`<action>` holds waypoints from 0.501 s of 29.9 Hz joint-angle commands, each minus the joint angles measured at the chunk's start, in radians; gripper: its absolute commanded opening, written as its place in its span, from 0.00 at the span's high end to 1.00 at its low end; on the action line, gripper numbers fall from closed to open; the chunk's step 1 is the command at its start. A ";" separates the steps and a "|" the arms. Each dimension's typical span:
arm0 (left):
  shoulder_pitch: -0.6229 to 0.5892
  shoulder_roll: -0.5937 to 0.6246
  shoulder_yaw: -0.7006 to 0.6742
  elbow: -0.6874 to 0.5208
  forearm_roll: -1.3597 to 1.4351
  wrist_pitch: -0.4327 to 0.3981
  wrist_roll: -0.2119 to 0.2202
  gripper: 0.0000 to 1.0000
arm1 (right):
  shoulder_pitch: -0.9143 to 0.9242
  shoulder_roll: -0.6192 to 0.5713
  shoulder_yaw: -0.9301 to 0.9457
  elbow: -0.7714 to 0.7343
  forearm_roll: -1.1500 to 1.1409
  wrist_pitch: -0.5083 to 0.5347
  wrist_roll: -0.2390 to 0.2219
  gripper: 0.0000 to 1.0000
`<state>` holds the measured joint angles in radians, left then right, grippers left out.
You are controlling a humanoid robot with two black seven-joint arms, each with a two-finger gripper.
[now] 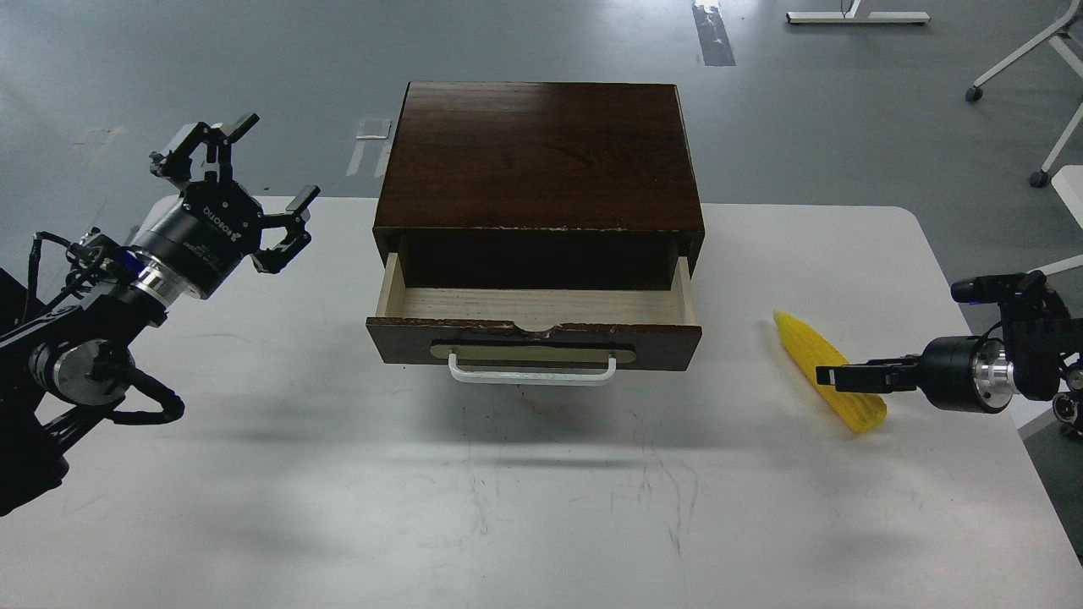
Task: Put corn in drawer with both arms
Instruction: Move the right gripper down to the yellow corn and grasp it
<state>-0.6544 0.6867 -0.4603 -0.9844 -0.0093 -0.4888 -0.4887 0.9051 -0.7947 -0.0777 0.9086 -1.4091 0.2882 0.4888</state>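
Corn [825, 364] lies flat on the tabletop near the right edge, about midway between the far and near edges. Tip points toward the far edge, butt end toward the near right. Well apart from the drawer [541, 309], which stands pulled open at the middle of the far half, pale floor bare where visible, white handle [533, 372] facing the near edge.

Handling, judged by look: cob probably light and stiff, likely a plastic model. Tapered round body with bumpy kernel rows gives some bite, but it may roll or swivel if pinched off-centre. Best hold looks to be across the thicker half, fingers square to the long axis, not at the narrow tip.

Right gripper [833, 376] comes in low from the right edge, fingers slanting steeply down toward the table. Fingertips overlap the cob's thicker half, on or just over it. Seen edge-on and dark; cannot tell how wide the fingers stand, nor whether they have closed on the cob. Corn does not look lifted.

Left gripper [241, 182] hangs above the far left part of the tabletop, fingers spread wide, nothing in them. Well apart from both drawer and corn.
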 commanded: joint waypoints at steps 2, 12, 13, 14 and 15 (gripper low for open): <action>0.001 0.002 -0.001 0.000 0.000 0.000 0.000 0.02 | 0.002 0.014 -0.027 -0.010 -0.001 -0.012 0.000 0.13; 0.007 0.002 -0.008 -0.002 0.002 0.000 0.000 0.02 | 0.005 0.035 -0.060 -0.043 0.001 -0.017 0.000 0.95; 0.009 0.002 -0.008 -0.002 0.002 0.000 0.000 0.02 | 0.006 0.035 -0.060 -0.042 0.001 -0.026 0.000 0.95; 0.009 0.002 -0.008 -0.002 0.002 0.000 0.000 0.02 | 0.008 0.034 -0.060 -0.039 0.001 -0.030 0.000 0.96; 0.009 0.002 -0.008 -0.002 0.002 0.000 0.000 0.02 | 0.012 0.031 -0.060 -0.036 0.001 -0.035 0.000 0.96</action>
<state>-0.6464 0.6889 -0.4678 -0.9862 -0.0078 -0.4888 -0.4887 0.9092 -0.7597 -0.1381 0.8659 -1.4082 0.2661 0.4885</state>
